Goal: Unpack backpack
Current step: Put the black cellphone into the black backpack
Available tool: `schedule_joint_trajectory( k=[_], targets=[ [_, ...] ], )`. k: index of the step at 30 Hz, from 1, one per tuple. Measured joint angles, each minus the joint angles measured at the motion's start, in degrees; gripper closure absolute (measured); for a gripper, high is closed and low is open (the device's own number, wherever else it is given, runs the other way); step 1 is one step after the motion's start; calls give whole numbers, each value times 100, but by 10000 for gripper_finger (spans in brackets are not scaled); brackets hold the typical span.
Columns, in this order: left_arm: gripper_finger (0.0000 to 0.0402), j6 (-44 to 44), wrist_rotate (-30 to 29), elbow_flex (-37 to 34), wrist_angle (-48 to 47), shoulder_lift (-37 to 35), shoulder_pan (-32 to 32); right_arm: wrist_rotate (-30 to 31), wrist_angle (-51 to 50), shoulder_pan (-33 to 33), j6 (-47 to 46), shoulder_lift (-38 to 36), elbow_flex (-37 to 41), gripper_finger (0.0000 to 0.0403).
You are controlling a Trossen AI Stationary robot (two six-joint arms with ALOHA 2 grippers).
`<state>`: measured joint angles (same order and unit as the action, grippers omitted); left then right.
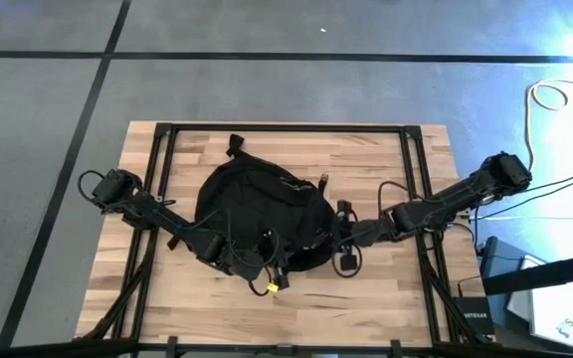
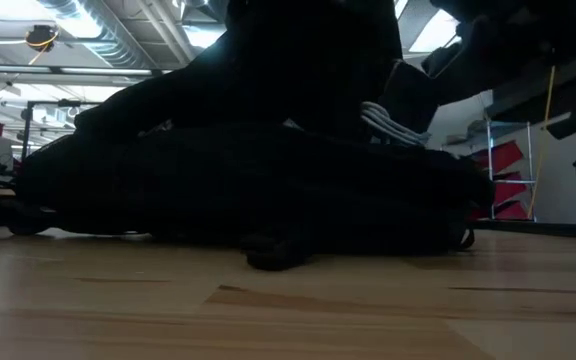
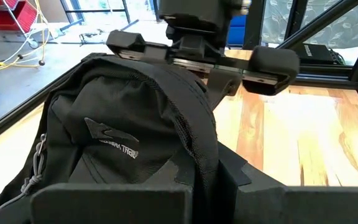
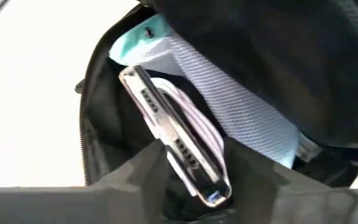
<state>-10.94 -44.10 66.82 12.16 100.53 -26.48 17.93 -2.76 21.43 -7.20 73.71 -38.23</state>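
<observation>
The black backpack (image 1: 257, 204) lies flat in the middle of the wooden table, with its top loop (image 1: 235, 145) toward the far edge. My left gripper (image 1: 247, 261) is at its near side, right of the middle, shut on a raised ridge of the fabric (image 3: 207, 158). My right gripper (image 1: 342, 237) reaches into the opening on the backpack's right side. In the right wrist view, a translucent striped pouch (image 4: 229, 112) with a teal corner shows in the opening. A slim device with a row of ports and a white cable sits between my right gripper's (image 4: 194, 186) fingers. The device's coiled cable also shows in the low view. My left gripper pinches the raised fabric ridge at the backpack's opening edge (image 3: 205, 163) between its two fingers. It comes nearly level from the table's near left and holds the edge up. The rest of the backpack lies on the table. My right gripper closes on the device's near end with its two fingers. The fingers slant down from the table's right. The pouch is inside the backpack.
Black frame rails (image 1: 162, 179) run along the table's left, far and right sides. A small yellow tag (image 1: 272, 286) is on my left gripper. Bare wood (image 1: 366, 308) lies toward the near right.
</observation>
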Motion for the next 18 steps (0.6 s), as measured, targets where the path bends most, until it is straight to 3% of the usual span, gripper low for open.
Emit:
schedule_joint_trajectory(
  k=[4, 9, 18],
  targets=[
    [396, -13, -2, 0, 0, 0, 0, 1, 5, 39, 77, 0, -149, 335],
    [396, -17, 0, 1, 4, 0, 28, -17, 4, 36, 951, 0, -376, 378],
    [396, 0, 42, -2, 7, 0, 31, -395, 170, 36, 1504, 141, -421, 367]
  ],
)
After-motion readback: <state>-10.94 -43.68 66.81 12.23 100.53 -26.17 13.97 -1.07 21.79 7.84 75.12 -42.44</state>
